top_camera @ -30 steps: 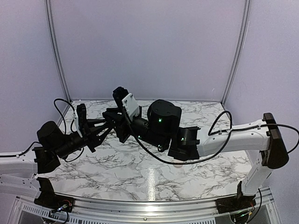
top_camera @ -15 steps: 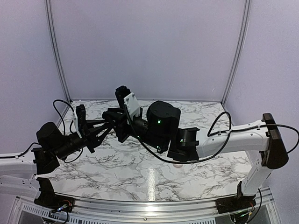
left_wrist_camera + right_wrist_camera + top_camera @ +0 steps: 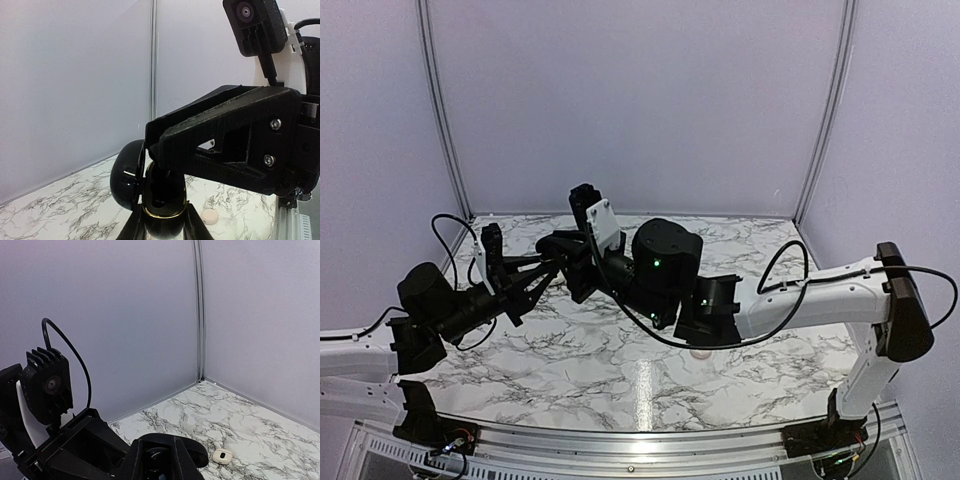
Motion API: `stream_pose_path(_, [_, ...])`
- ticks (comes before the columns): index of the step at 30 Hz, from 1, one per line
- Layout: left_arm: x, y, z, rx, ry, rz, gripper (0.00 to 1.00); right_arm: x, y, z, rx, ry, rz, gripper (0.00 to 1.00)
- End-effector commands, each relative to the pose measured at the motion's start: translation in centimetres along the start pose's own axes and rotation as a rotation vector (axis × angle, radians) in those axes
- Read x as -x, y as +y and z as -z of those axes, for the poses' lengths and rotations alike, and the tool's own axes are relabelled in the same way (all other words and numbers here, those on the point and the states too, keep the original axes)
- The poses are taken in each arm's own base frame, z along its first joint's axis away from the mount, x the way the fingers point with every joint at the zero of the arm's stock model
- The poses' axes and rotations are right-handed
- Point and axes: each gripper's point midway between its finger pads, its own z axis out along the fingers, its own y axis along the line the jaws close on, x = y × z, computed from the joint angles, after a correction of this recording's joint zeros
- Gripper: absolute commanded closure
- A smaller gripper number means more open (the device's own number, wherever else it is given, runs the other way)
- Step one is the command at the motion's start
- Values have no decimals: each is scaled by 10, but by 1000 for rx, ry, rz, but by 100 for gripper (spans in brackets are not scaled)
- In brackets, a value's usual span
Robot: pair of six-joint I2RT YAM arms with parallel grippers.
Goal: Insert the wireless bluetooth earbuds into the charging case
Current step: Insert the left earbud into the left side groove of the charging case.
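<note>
My left gripper (image 3: 162, 222) is shut on the open black charging case (image 3: 162, 202), which has a gold rim and its lid (image 3: 125, 172) swung back to the left. My right gripper (image 3: 160, 466) reaches down from the right with its tip in the case's cavity. Its fingers (image 3: 220, 137) are close together on a small round black earbud (image 3: 161, 460). In the top view both grippers meet above the back left of the table, left (image 3: 546, 273) and right (image 3: 567, 266). A small white case (image 3: 211, 216) lies on the marble, also in the right wrist view (image 3: 222, 456).
The marble table (image 3: 620, 370) is walled by pale panels at the back and sides. The right arm's big black joint (image 3: 660, 262) and its looping cable (image 3: 650, 325) hang over the middle. The left arm's cable (image 3: 445, 235) loops near the left wall.
The right arm has shifted slightly left and its wrist has turned a little. The left gripper holds the case in the same place.
</note>
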Motion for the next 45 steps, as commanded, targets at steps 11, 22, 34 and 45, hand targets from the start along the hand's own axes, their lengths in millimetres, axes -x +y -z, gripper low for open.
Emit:
stream_pose_path(11, [24,0,1,7,-97,-18,100,5,13,-10,67,-1,-18,98])
stream_pose_path(22, [23,1,1,11,-95,-52,100,-7,14,-18,63,34,-15,98])
stream_pose_path(34, [32,3,2,27,-117,-62,100,-23,3,-15,3,88,-6,97])
stream_pose_path(45, [37,6,2,45,-128,-68,100,-25,-6,-14,-44,90,-38,83])
